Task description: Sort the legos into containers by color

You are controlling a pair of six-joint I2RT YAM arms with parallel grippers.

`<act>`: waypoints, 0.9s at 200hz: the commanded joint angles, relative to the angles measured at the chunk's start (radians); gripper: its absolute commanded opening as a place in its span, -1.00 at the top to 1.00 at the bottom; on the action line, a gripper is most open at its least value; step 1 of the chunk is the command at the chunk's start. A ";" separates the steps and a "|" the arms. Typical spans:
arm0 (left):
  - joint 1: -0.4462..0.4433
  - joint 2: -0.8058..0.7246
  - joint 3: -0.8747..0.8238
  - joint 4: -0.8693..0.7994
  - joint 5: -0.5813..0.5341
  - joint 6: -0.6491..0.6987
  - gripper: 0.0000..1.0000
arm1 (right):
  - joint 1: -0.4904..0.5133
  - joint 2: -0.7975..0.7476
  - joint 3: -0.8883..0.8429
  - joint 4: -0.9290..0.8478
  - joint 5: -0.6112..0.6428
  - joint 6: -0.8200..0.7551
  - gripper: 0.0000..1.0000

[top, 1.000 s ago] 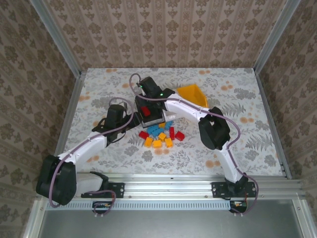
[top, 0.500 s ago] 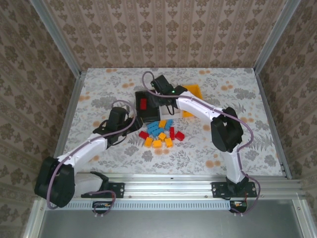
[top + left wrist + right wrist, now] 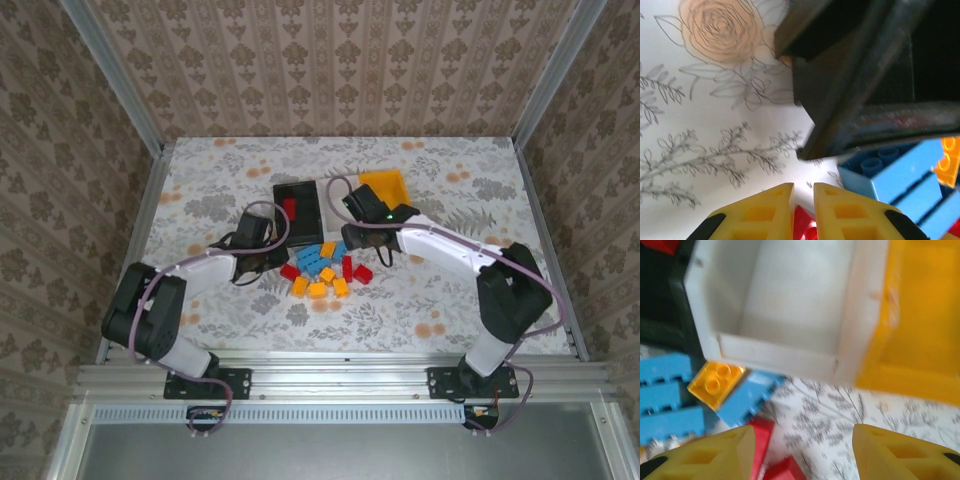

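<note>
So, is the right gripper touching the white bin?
Apart. The right wrist view shows bare tablecloth between the open right gripper and the white bin.

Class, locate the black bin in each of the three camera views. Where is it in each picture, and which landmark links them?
Top external: the black bin sits just above the picture's centre.
Left wrist: black bin at upper right, seen close.
Right wrist: black bin at the left edge, beside the white bin.
Shared landmark: the blue bricks just in front of it.
</note>
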 commanded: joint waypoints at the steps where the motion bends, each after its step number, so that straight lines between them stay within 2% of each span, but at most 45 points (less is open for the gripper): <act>1: 0.023 0.062 0.054 0.032 -0.005 0.039 0.62 | -0.001 -0.065 -0.099 -0.030 0.003 0.035 -0.10; 44: 0.047 0.169 0.128 0.068 0.024 0.043 0.61 | 0.002 -0.161 -0.272 -0.041 -0.097 0.033 -0.22; 79: 0.047 0.197 0.165 0.059 0.049 0.045 0.63 | 0.014 -0.121 -0.274 -0.018 -0.139 -0.039 -0.28; 117: 0.048 0.056 0.074 0.047 0.031 0.039 0.48 | 0.026 -0.028 -0.243 0.020 -0.159 -0.059 -0.26; 150: 0.050 -0.105 -0.004 -0.002 0.001 0.040 0.25 | 0.044 0.047 -0.201 0.033 -0.123 -0.079 -0.17; 180: 0.060 -0.243 -0.058 -0.046 -0.021 0.045 0.13 | 0.045 0.086 -0.176 0.045 -0.080 -0.096 -0.14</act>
